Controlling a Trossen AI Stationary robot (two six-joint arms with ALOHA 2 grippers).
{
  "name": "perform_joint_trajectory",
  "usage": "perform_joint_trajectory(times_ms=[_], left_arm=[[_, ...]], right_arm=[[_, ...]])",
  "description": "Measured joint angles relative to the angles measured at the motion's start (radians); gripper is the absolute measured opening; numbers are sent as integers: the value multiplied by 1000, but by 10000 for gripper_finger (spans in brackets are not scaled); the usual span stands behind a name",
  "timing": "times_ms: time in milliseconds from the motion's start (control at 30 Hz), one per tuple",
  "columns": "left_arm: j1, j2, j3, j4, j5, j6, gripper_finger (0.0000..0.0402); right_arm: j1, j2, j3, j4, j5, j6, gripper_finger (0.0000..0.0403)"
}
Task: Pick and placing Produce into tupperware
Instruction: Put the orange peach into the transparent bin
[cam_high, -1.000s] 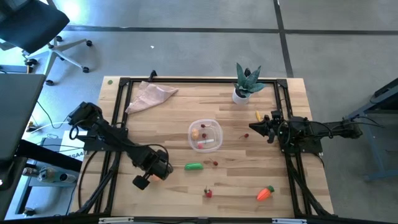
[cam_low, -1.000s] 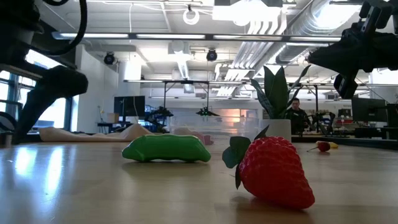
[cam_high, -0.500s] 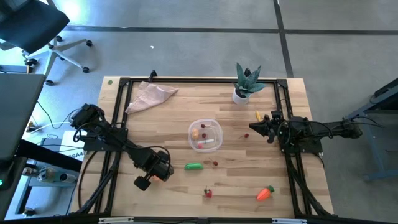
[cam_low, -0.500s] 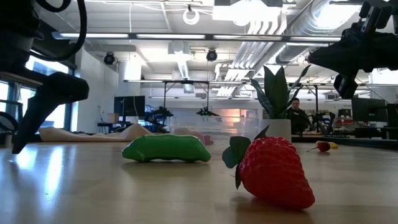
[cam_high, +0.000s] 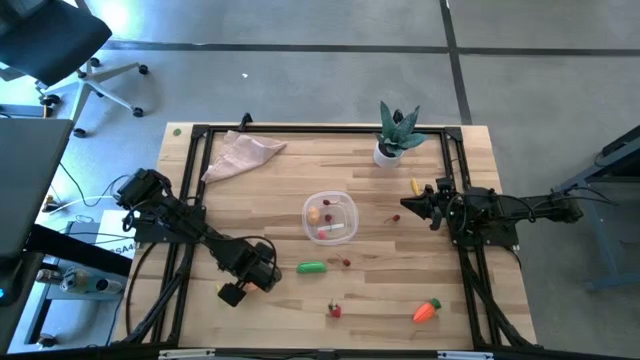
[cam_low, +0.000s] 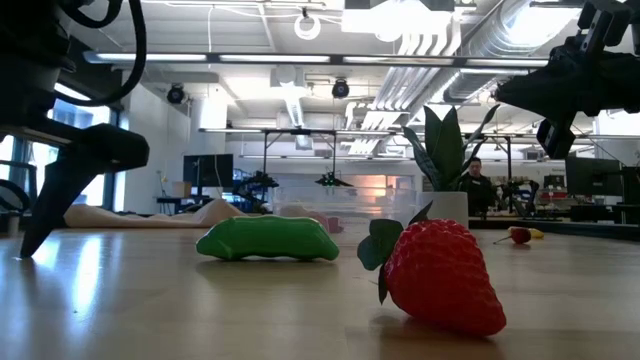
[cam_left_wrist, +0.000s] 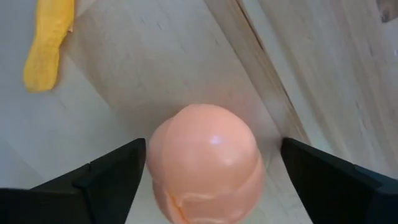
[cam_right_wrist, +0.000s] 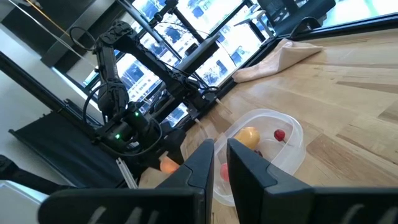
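Currently your left gripper, jaws spread wide and holding nothing, straddles the peach-coloured piece at near left. It looks light, hard and slick; I'd pinch across its widest middle. The tupperware sits centre, and your right gripper waits clenched at right.

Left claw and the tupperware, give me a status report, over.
Left claw open, low at table's near left, a peach-coloured piece between its fingers. Right claw shut, waiting right of tupperware. Green pepper still out.
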Motion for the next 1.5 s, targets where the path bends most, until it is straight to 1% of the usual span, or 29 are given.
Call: perform_joint_trajectory(times_ms=[433, 667, 767, 1000, 1167, 1433, 1500], left_arm=[[0, 2, -1, 7, 2, 1, 262], [-1, 2, -2, 9, 37, 1, 227], [-1, 2, -2, 9, 40, 1, 226], [-2, 2, -2, 8, 39, 1, 250], [-2, 2, -2, 6, 38, 6, 248], [-5, -10, -4, -48, 5, 184, 247], [-11, -21, -4, -56, -16, 232, 249]], right_arm=[[0, 0, 0, 0, 0, 0, 36], [0, 0, 0, 0, 0, 0, 36], [0, 0, 0, 0, 0, 0, 36], [0, 0, 0, 0, 0, 0, 36], [0, 0, 0, 0, 0, 0, 36], [0, 0, 0, 0, 0, 0, 36], [0, 0, 0, 0, 0, 0, 36]])
